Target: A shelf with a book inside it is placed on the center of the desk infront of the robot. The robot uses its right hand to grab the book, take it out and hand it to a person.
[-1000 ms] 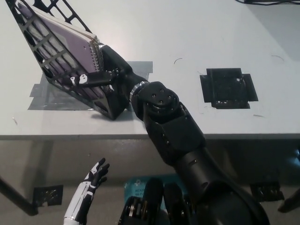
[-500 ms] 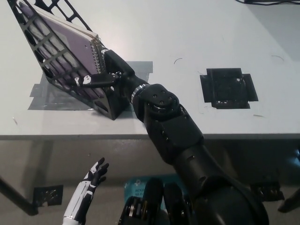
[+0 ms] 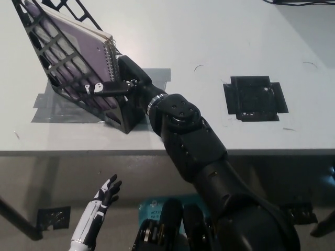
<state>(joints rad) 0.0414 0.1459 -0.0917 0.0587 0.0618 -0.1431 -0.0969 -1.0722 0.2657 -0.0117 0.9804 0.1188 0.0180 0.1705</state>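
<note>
On the white desk (image 3: 220, 47), right robot hand (image 3: 123, 78) is open beside the book (image 3: 84, 52) inside the shelf (image 3: 47, 57).

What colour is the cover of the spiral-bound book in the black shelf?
Pale purple, seen in the head view: the spiral-bound book inside the black lattice shelf.

A pale grey desk (image 3: 220, 36) fills the upper part of the view, its front edge running straight across just below the middle. The top is smooth and evenly lit, with a few small dark scuffs toward 2 o'clock. A square of black tape (image 3: 255, 98) sits at 3 o'clock. Strips of grey tape (image 3: 52, 107) lie at 9 o'clock, and another grey strip (image 3: 156, 76) lies near the centre. Dark cables (image 3: 298, 2) cross the top edge at 1 o'clock. Below the desk the floor (image 3: 31, 188) is darker grey, with black tape marks (image 3: 53, 217) at 8 o'clock. A teal object (image 3: 152, 209) at 6 o'clock is possibly a box.
</note>
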